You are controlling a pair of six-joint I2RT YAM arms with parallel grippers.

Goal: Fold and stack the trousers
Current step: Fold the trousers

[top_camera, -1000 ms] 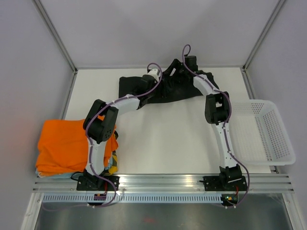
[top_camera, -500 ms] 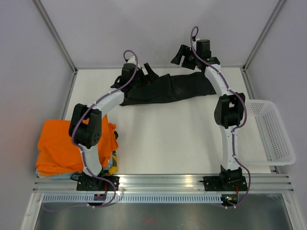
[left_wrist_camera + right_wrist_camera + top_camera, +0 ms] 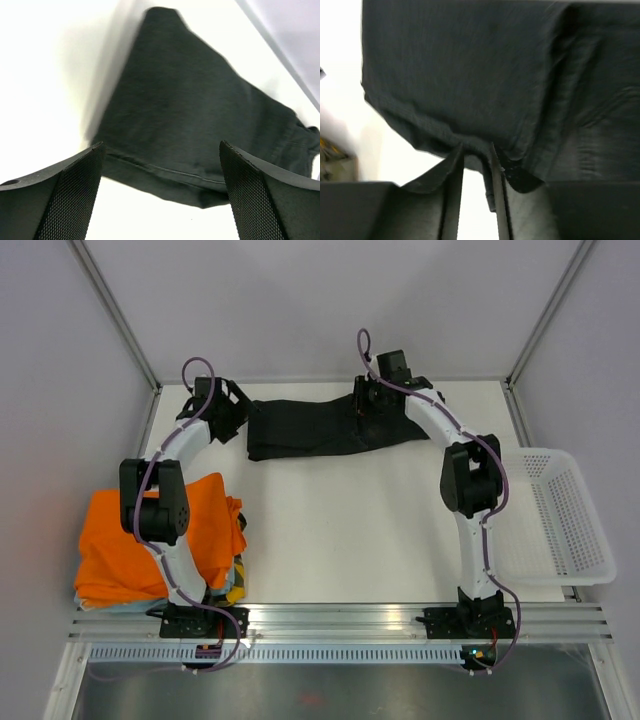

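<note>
The long black trousers (image 3: pixel 320 428) were soft, matt cloth. The black pads (image 3: pixel 75 200) of the left claw (image 3: pixel 161 146) bore a rough, fine mesh texture. The white tabletop (image 3: pixel 350 530) looked smooth and matt; the white rectangular basket (image 3: pixel 555 515) was perforated plastic.

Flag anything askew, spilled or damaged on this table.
Nothing is spilled or damaged. The trousers are not lying flat, though: the cloth bunches into creases near the middle, where the right claw hovers above. The left claw hangs open at one end, holding nothing.
</note>
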